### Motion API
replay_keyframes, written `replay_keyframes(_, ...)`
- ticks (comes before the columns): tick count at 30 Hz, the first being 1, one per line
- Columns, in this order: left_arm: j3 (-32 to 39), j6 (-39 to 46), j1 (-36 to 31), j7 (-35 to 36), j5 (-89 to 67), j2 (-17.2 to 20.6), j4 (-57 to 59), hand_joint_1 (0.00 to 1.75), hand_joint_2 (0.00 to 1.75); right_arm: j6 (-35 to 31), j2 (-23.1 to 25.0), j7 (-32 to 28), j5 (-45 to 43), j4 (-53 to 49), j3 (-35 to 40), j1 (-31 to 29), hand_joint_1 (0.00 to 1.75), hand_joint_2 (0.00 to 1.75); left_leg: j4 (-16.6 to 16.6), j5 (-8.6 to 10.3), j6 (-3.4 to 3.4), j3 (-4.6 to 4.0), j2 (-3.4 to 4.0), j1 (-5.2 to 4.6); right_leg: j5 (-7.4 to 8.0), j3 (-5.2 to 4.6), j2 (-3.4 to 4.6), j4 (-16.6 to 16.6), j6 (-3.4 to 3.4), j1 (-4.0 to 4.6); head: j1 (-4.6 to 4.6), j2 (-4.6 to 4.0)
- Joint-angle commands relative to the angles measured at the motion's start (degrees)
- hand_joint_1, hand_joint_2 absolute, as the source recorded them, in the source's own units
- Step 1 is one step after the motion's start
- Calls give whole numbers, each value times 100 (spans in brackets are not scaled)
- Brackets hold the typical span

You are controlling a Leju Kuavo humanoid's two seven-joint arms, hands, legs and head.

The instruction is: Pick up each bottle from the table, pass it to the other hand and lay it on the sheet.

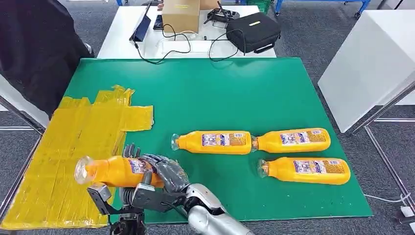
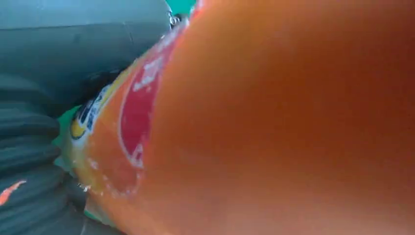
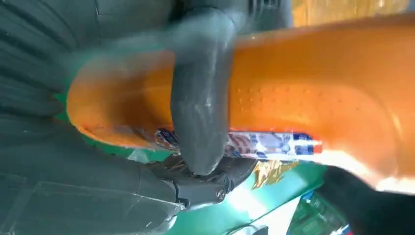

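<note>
Both robot hands are seen at the near edge of the desk [image 1: 274, 98], meeting around one orange juice bottle [image 1: 115, 171] that is held level, its clear cap end pointing over the yellow sheet [image 1: 58, 161]. The right robot hand [image 1: 164, 174] is wrapped around the bottle's base end, its thumb [image 3: 200, 112] curled across the body; the left robot hand [image 1: 128, 196] is placed beneath, but whether its fingers are closed on the bottle cannot be told. This is judged to be the hand-over, staged beside the sheet so the lay-down is short. Three more orange bottles [image 1: 303, 169] are left lying on the green mat [image 1: 220, 93], well apart from the sheet.
</note>
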Motion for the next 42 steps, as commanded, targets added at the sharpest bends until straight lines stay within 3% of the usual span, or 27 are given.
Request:
replay_keyframes(1,147,84,-509,-68,-62,74,183,154,175,286,59,-98,54,514,1281,104,175,175,-4,-5,6,25,-35,5,-16,34,-27,-2,-28,8,2,0)
replay_keyframes(2,191,62,-508,-68,-69,72,147,175,175,278,59,-119,60,536,1286,110,175,175,-7,1,4,14,-30,1,-8,20,-25,-5,-17,4,0,0)
replay_keyframes(13,317,-25,-485,-68,-67,20,119,175,175,-155,59,211,186,216,992,377,175,175,-4,-2,4,13,-34,5,-11,20,-28,-4,-20,8,0,0)
replay_keyframes(14,335,-11,-500,-68,-74,6,108,175,175,-216,59,195,235,232,941,377,99,175,-5,-1,4,14,-37,5,-13,21,-32,-4,-22,8,0,0)
replay_keyframes(15,363,2,-508,-68,-69,-9,103,175,175,-260,59,175,272,231,871,389,0,175,-5,3,3,5,-35,3,-8,10,-32,-5,-15,5,0,0)
replay_keyframes(18,479,-36,-476,-68,-9,-42,40,175,175,-332,59,95,387,186,637,437,0,175,-2,1,4,3,-31,3,-8,7,-26,-3,-16,6,4,0)
replay_keyframes(19,515,-30,-456,-68,-17,-51,8,175,175,-416,59,72,404,171,521,465,0,0,-3,2,3,-2,-22,1,-5,0,-19,-2,-12,3,0,0)
replay_keyframes(22,704,85,-301,-68,-37,-104,-324,175,175,-661,59,93,874,116,90,554,0,0,-1,-3,5,10,-37,5,-13,16,-31,-1,-22,8,2,0)
replay_keyframes(24,828,144,-218,-68,-41,-73,-478,175,175,-633,23,-174,1364,-233,-702,815,0,0,-1,-4,5,8,-29,4,-11,13,-23,-2,-21,7,4,0)
replay_keyframes(29,852,166,-224,-68,-54,-74,-486,175,175,-553,2,-211,1568,-460,-938,956,0,0,-6,-6,3,20,-31,4,-15,27,-23,-5,-24,7,4,0)
replay_keyframes(34,986,672,-367,-68,-334,66,-820,175,175,-123,-353,-265,2188,-2205,-1928,1586,0,0,-3,1,0,-2,-38,4,-11,10,-34,-2,-15,6,2,0)
replay_keyframes(36,918,1563,-492,-68,-759,256,-1175,175,175,102,-462,-237,2344,-3013,-2258,1817,0,0,6,-3,1,-8,-31,7,-11,3,-27,5,-18,9,7,0)
replay_keyframes(40,777,2606,-623,-68,-1202,586,-1321,175,175,366,-504,-326,2227,-3680,-2600,1966,0,0,7,-3,0,-10,-42,5,-15,4,-33,11,-22,8,4,0)
replay_keyframes(42,637,3546,-758,-68,-1928,745,-1175,175,175,433,-520,-301,2171,-3831,-2702,1898,0,0,6,-2,-1,-9,-34,4,-12,3,-25,11,-23,6,4,0)
